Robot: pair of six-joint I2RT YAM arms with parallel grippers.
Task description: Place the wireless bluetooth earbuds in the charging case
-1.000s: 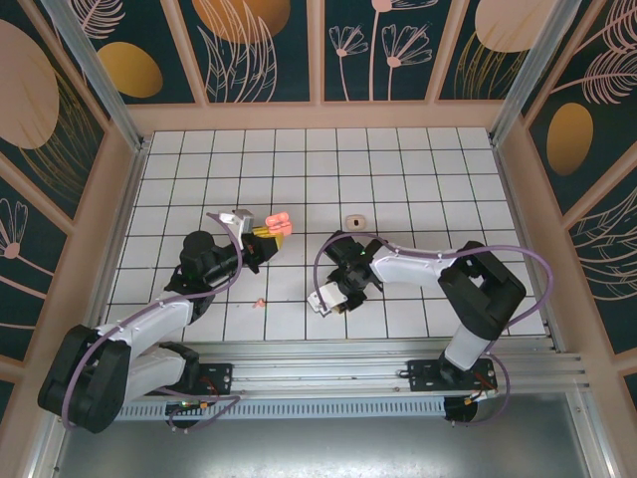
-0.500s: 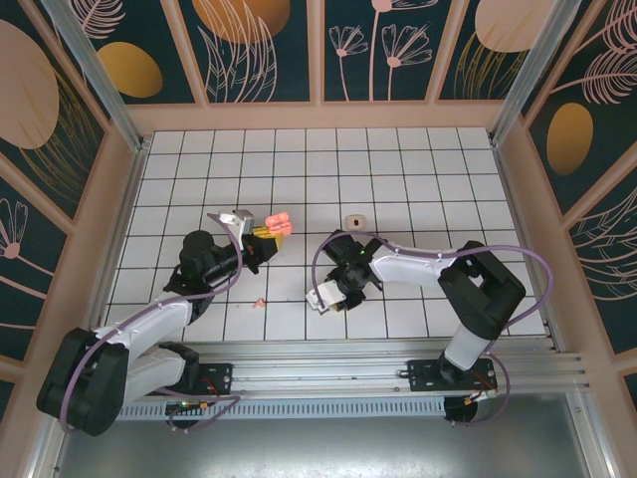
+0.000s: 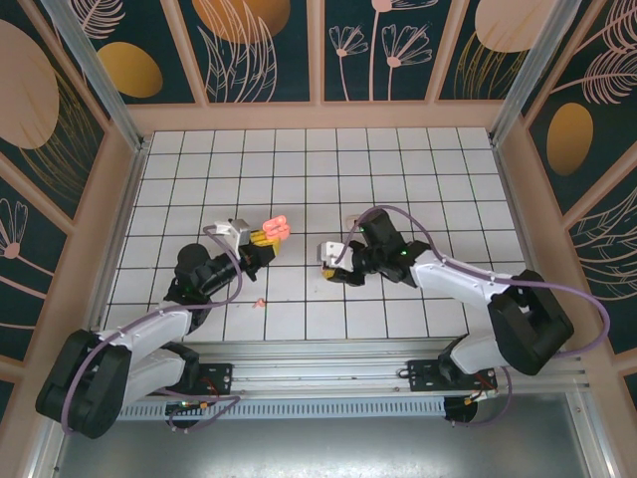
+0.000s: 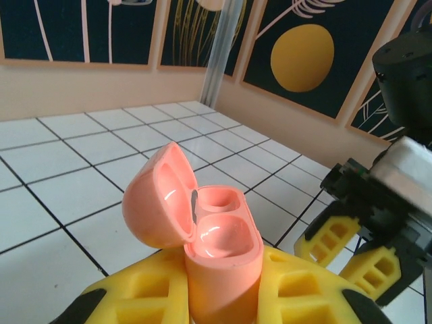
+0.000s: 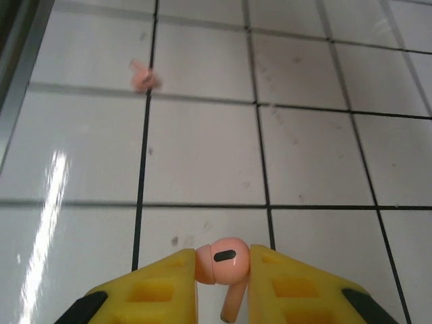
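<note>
My left gripper [image 3: 261, 236] is shut on the pink charging case [image 4: 219, 239], holding it upright above the tiles between yellow fingers [image 4: 128, 297]. Its lid [image 4: 156, 202] is flipped open to the left, and both sockets look empty. In the top view the case [image 3: 274, 229] sits left of centre. My right gripper [image 5: 223, 270] is shut on one pink earbud [image 5: 223, 260], stem pointing down, well above the floor. It hovers a short way to the right of the case [image 3: 336, 269]. A second earbud [image 5: 143, 77] lies loose on the tiles [image 3: 260, 301].
The white tiled floor [image 3: 398, 179] is ringed by low peach walls [image 3: 318, 115]. In the left wrist view the right gripper's yellow fingers [image 4: 358, 253] hang close at the right of the case. A metal rail [image 3: 328, 351] runs along the near edge.
The right arm has risen from the front tiles and swung back and toward the case with the earbud in its jaws. The left gripper and case shifted slightly.
</note>
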